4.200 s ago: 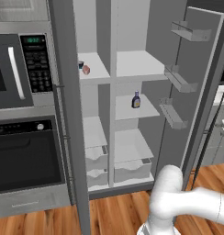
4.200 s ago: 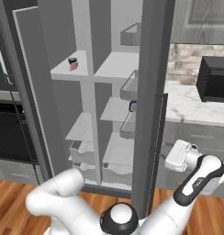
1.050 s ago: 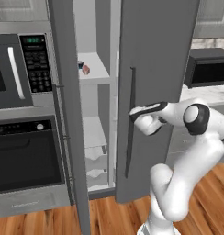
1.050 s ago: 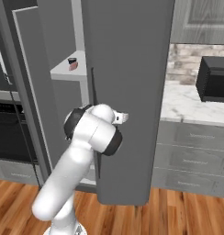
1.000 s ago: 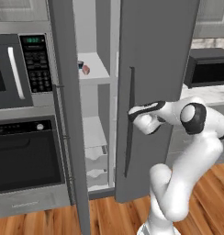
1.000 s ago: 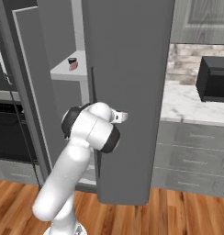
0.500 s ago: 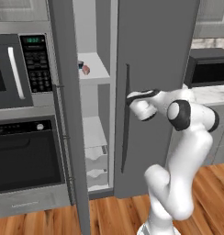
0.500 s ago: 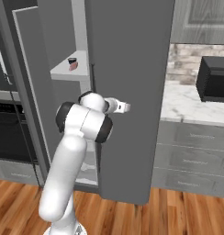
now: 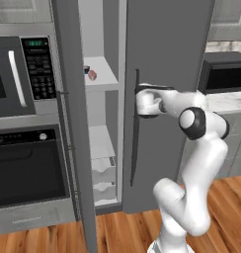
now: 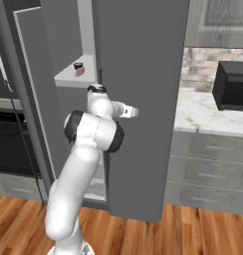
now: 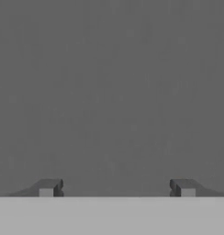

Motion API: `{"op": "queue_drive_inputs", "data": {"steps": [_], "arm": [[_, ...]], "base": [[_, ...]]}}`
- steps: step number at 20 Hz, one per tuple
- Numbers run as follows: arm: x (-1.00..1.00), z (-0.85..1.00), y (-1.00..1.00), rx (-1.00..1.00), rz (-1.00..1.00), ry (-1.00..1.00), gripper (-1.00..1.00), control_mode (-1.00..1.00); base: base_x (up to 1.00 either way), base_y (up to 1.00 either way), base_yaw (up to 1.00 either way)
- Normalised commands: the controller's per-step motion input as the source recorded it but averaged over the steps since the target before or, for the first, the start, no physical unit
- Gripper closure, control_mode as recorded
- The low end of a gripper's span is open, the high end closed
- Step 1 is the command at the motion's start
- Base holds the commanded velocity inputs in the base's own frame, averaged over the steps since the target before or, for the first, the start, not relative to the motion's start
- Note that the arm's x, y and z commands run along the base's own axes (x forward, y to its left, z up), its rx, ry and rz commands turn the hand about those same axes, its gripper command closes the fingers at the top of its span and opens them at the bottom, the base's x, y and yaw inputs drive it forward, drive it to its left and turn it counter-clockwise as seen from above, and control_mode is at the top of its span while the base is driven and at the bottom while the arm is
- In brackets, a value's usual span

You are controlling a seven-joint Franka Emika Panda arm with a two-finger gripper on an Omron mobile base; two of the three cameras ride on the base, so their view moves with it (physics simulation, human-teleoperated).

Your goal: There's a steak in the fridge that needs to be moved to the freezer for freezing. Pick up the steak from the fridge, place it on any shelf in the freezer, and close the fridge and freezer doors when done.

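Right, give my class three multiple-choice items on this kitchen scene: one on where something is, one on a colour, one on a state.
1. Where is the steak?
A. on a freezer shelf, by the cup
B. on the floor
C. on the counter

2. What colour is the fridge door?
A. white
B. grey
C. red

3. How does the freezer door stand?
A. shut
B. off its hinges
C. open

Answers:
1 A: the pinkish lump lies on the white shelf next to the dark cup.
2 B: the wide panel is matte grey.
3 C: the narrow panel stands swung out, with the shelves in sight behind it.
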Motion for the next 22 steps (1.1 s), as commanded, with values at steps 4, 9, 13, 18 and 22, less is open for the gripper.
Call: {"op": "queue_drive_inputs", "data": {"steps": [4,9,13,18,22], "arm": [[-0.43,0.59,0.00,0.00,0.00,-0.03,-1.00,-1.00],[-0.59,0.66,-0.21,0.00,-0.02,0.00,-1.00,-1.00],[-0.90,0.97,-0.25,0.00,-0.04,-0.01,-1.00,-1.00],[-1.00,0.83,-0.02,-0.09,-0.09,-0.14,-1.00,-1.00],[-1.00,0.48,0.04,-0.25,-0.12,-0.30,-1.00,-1.00]], "base": [[0.00,0.00,0.00],[0.00,0.00,0.00],[0.00,0.00,0.00],[0.00,0.00,0.00],[0.00,0.00,0.00]]}}
